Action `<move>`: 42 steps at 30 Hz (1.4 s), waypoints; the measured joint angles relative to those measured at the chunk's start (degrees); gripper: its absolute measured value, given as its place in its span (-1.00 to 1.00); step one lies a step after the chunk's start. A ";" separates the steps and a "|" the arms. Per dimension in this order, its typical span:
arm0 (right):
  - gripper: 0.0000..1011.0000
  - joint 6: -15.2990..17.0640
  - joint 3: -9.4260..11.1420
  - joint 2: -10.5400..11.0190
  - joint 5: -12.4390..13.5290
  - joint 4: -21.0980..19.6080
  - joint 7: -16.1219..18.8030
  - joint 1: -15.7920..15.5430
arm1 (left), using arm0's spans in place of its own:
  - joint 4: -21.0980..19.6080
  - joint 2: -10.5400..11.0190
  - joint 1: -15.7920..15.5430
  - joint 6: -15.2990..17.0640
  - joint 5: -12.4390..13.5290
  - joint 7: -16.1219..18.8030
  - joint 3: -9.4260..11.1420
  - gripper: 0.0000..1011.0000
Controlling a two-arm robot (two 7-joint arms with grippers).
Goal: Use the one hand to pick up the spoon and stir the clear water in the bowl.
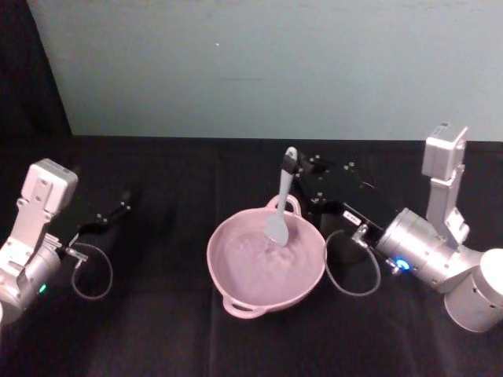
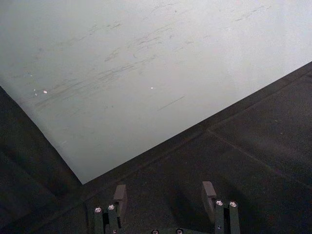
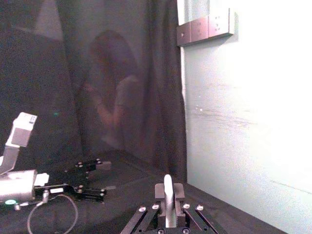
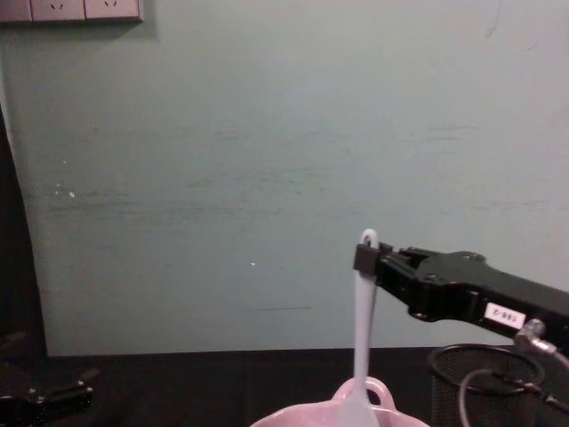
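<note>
One black right hand (image 1: 291,162) clamps the long white plastic spoon (image 1: 280,206), head in the pale pink bowl (image 1: 214,271); left hand (image 2: 165,195) idle, fingers apart.

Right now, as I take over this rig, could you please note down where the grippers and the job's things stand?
Right gripper: fingers shut on the spoon near its handle end, holding it nearly upright over the bowl.
Left gripper: open, idle over the table on the robot's left.
Bowl: mid-table, holding water; the spoon's head dips into it.
Done: spoon picked up, head in the water.
Left: stir the water; how far stirring has got cannot be told.
</note>
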 joint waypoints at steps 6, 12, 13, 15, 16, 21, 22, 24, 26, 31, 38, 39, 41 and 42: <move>-0.78 0.32 1.07 1.46 -0.12 -1.63 -0.02 -1.19 | 0.00 0.00 0.00 0.00 0.00 0.00 0.00 0.99; -0.78 1.18 0.95 2.63 -0.23 -4.47 0.63 -2.95 | 0.00 0.00 0.00 0.00 0.00 0.00 0.00 0.99; -0.78 1.37 0.76 2.79 -0.22 -5.25 0.78 -3.38 | 0.00 0.00 0.00 0.00 0.00 0.00 0.00 0.99; -0.78 1.57 0.51 2.91 -0.17 -6.02 0.94 -3.87 | 0.00 0.00 0.00 0.00 0.00 0.00 0.00 0.99; -0.78 1.65 0.36 2.94 -0.13 -6.43 1.06 -4.10 | 0.00 0.00 0.00 0.00 0.00 0.00 0.00 0.99; -0.78 2.22 -1.08 2.91 0.25 -8.76 1.71 -5.53 | 0.00 0.00 0.00 0.00 0.00 0.00 0.00 0.99; -0.78 2.28 -1.35 2.86 0.28 -9.01 1.80 -5.65 | 0.00 0.00 0.00 0.00 0.00 0.00 0.00 0.99; -0.78 2.39 -2.17 2.56 0.32 -9.39 2.14 -5.79 | 0.00 0.00 0.00 0.00 0.00 0.00 0.00 0.99; -0.78 2.40 -2.61 2.34 0.34 -9.44 2.25 -5.78 | 0.00 0.00 0.00 0.00 0.00 0.00 0.00 0.99; -0.78 2.34 -3.72 1.23 0.35 -8.54 2.50 -4.70 | 0.00 0.00 0.00 0.00 0.00 0.00 0.00 0.99; -0.78 1.62 -4.34 -1.01 0.78 -4.85 2.55 -2.33 | 0.00 0.00 0.00 0.00 0.00 0.00 0.00 0.99; -0.78 1.54 -4.35 -1.24 0.82 -4.39 2.54 -2.11 | 0.00 0.00 0.00 0.00 0.00 0.00 0.00 0.99; -0.78 1.29 -4.33 -1.87 0.89 -2.97 2.41 -1.55 | 0.00 0.00 0.00 0.00 0.00 0.00 0.00 0.99; -0.78 1.08 -4.23 -2.22 0.90 -2.20 2.11 -1.26 | 0.00 0.00 0.00 0.00 0.00 0.00 0.00 0.99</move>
